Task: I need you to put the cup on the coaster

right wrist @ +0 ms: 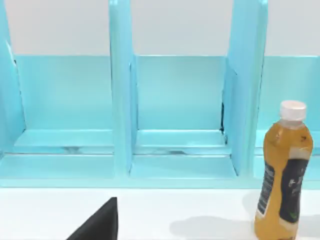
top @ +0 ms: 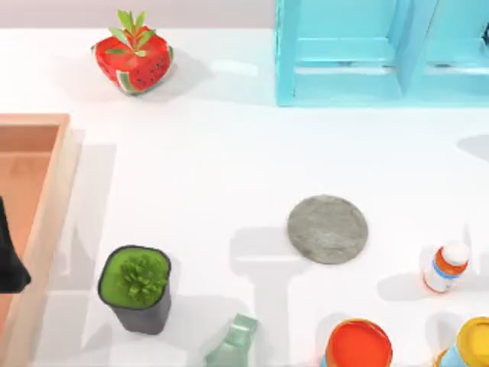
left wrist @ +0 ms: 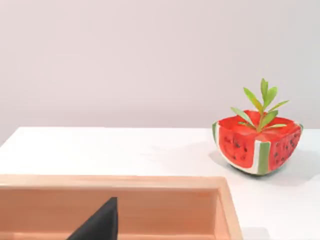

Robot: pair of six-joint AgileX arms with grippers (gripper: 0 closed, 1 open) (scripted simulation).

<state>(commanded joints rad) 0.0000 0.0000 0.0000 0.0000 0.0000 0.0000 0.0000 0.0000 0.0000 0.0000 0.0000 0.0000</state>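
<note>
Left claw (top: 9,260) sits at the tabletop's (top: 206,153) left edge, a dark wedge over the smooth, pale wooden tray (top: 30,153) (clenched or released, I cannot tell). Well off to that claw's right lies the coaster (top: 327,228), a flat round disc, mottled grey like stone, bare on top. Between claw and coaster, nearer the claw, stands a dark square pot (top: 137,287) with a spiky green plant. Beyond the claw, past the tray's rim, sits a glossy watermelon-patterned planter (left wrist: 257,145). Right claw (right wrist: 100,222) faces a turquoise shelf (right wrist: 120,100) with upright dividers, an amber plastic bottle (right wrist: 282,175) standing near; its grip I cannot tell either.
</note>
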